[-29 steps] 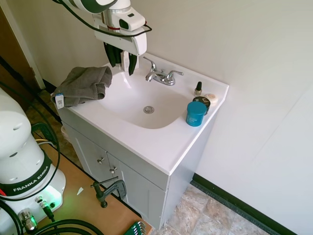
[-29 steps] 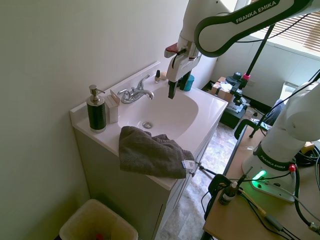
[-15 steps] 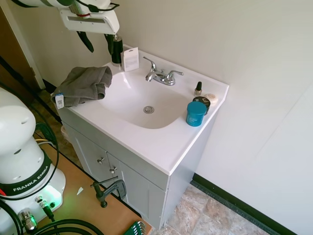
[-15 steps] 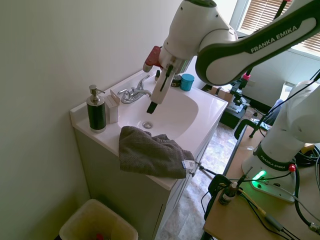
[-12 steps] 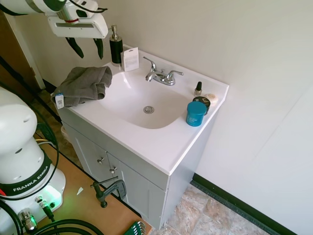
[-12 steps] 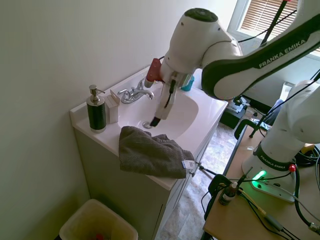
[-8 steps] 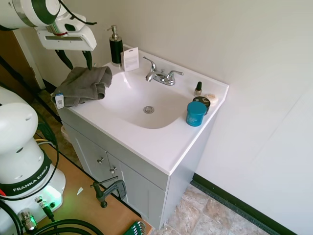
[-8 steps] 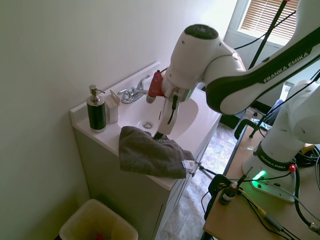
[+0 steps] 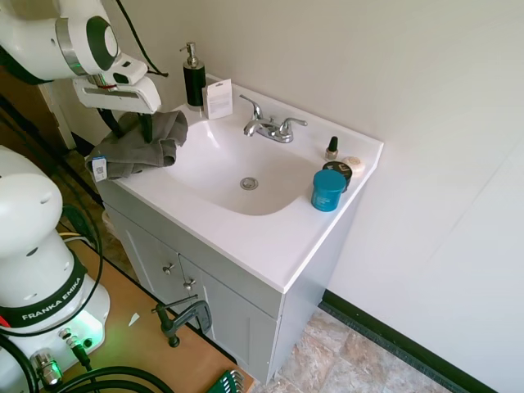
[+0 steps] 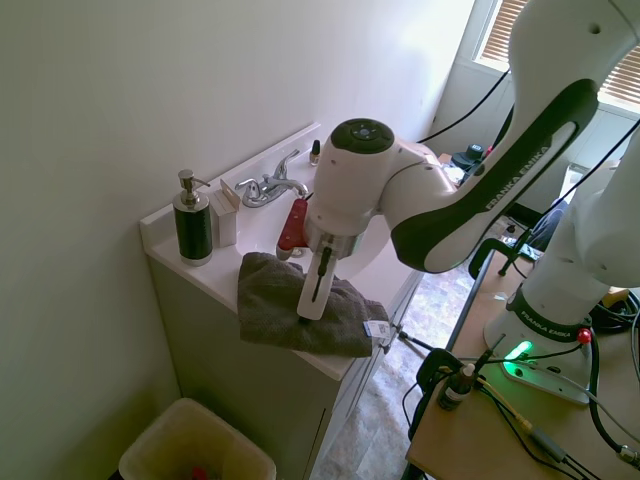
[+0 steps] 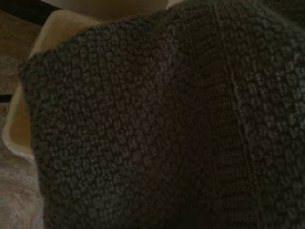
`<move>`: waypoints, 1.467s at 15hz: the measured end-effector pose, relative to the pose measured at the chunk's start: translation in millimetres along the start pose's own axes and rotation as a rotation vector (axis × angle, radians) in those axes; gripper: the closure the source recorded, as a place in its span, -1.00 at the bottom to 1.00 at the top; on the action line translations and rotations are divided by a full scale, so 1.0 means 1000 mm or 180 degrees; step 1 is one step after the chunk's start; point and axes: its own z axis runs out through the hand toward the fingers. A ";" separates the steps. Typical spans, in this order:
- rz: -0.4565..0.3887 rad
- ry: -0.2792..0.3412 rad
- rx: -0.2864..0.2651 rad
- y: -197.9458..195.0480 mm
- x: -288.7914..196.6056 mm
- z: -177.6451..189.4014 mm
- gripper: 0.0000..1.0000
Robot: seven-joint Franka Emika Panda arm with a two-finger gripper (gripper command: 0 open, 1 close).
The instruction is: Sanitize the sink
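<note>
Sink (image 9: pixel 237 168): white basin in the vanity top, drain bare, faucet (image 9: pixel 270 127) behind.
Fingers: apart; they're pressed into the towel.
Towel (image 9: pixel 139 143): gray, heaped on the counter corner; fills the wrist view.
Around: soap pump (image 9: pixel 194 79), blue jar (image 9: pixel 328 190).
Gripper (image 9: pixel 131 127): on the towel, beside the basin.

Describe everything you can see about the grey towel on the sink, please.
The grey towel is a thick, dark grey cloth with a knobbly woven texture and a flat ribbed band, seen close in the wrist view. It lies crumpled on the corner of the white vanity top, partly hanging over the front edge. A small white tag hangs from it. The gripper presses down into it from above.
</note>
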 end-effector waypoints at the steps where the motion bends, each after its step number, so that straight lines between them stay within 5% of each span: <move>1: 0.0015 -0.0030 -0.0032 -0.004 0.002 0.002 1.00; 11: 0.0426 -0.0167 -0.0027 0.010 0.028 0.006 1.00; 17: 0.1151 -0.0319 -0.0068 0.047 0.082 0.013 1.00; 22: 0.1808 -0.0743 -0.0296 0.080 0.133 0.067 1.00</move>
